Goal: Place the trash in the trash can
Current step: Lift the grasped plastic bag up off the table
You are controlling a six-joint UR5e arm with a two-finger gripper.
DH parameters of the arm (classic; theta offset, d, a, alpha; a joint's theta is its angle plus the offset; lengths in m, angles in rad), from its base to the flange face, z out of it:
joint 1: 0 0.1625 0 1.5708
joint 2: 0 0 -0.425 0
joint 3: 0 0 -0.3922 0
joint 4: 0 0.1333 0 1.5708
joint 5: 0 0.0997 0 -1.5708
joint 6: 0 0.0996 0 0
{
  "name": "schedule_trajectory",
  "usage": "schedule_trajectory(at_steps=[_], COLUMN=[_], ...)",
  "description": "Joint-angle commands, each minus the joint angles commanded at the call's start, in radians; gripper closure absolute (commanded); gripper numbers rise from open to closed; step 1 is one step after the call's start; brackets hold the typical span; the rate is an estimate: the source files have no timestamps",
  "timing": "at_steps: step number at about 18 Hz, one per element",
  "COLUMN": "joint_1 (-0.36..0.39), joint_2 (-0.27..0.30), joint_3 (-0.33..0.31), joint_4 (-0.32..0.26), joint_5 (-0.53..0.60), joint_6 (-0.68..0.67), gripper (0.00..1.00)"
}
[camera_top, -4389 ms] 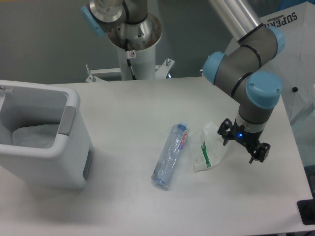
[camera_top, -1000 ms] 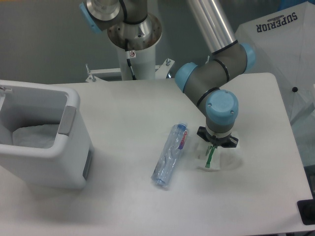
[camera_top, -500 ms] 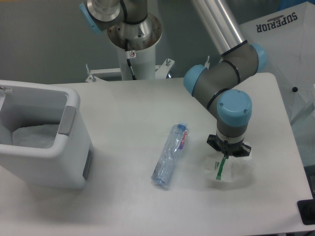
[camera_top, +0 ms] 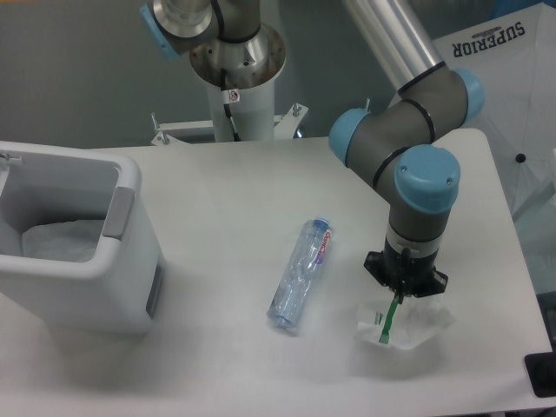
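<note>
A crumpled clear wrapper [camera_top: 401, 321] with green print is seen near the front right of the white table [camera_top: 226, 191]. The gripper [camera_top: 404, 291] is raised right over it, but whether it is clamped on the wrapper cannot be told. A crushed clear bottle [camera_top: 301, 273] with a red label is laid flat just to the left. The big white trash can [camera_top: 74, 234] is stood well apart at the far left.

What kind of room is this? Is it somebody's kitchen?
Probably not a kitchen; it looks like a robot lab. A big robot arm is bolted on a post by a plain white table, with only a trash can, a crushed bottle and a wrapper set out.
</note>
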Motion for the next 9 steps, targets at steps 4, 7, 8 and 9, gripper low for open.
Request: schedule_trajectory(at_steps=[4,7,8,9], joint_1=[-0.024,-0.073,-0.09,-0.106], joint_2=[0.065,0.117,0.127,0.134], joint_3=[0.0,0.002,0.006,0.012], joint_4=[-0.008,-0.008,-0.006,-0.006], joint_5=[-0.166,-0.234,-0.255,-0.284], joint_6=[-0.106,-0.216,-0.236,-0.247], gripper=[1.0,1.0,1.0,1.0])
